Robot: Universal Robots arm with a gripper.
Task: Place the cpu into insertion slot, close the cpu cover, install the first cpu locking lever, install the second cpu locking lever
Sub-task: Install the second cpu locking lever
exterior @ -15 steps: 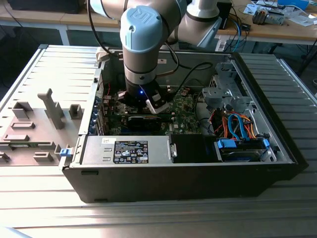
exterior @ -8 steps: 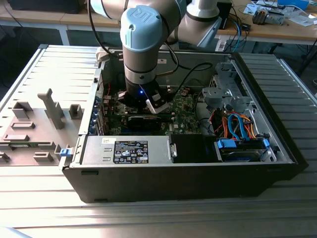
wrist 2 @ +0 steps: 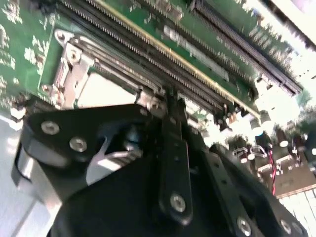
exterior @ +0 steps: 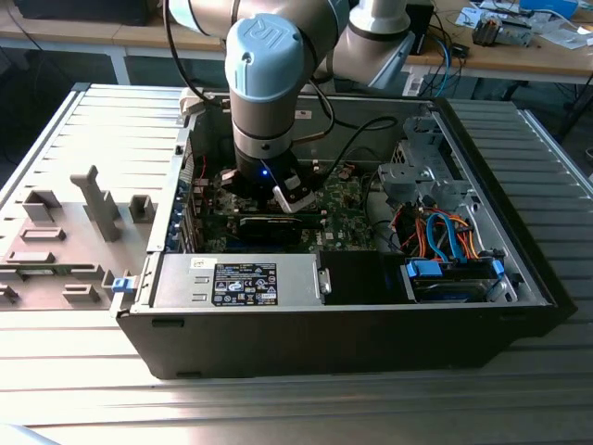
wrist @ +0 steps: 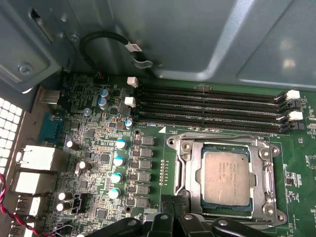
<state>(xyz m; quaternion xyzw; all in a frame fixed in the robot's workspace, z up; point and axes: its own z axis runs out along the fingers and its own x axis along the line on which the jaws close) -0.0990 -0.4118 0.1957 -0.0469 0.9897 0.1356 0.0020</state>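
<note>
Inside open computer case, cpu seated under cpu cover, end effector closed; could slip, scraping motherboard.

- I counted one cpu, seated under one cpu cover, lower right of the first wrist view.
- Four long memory slots ran across the centre right.
- Seven blue-topped capacitors stood left of centre.
</note>
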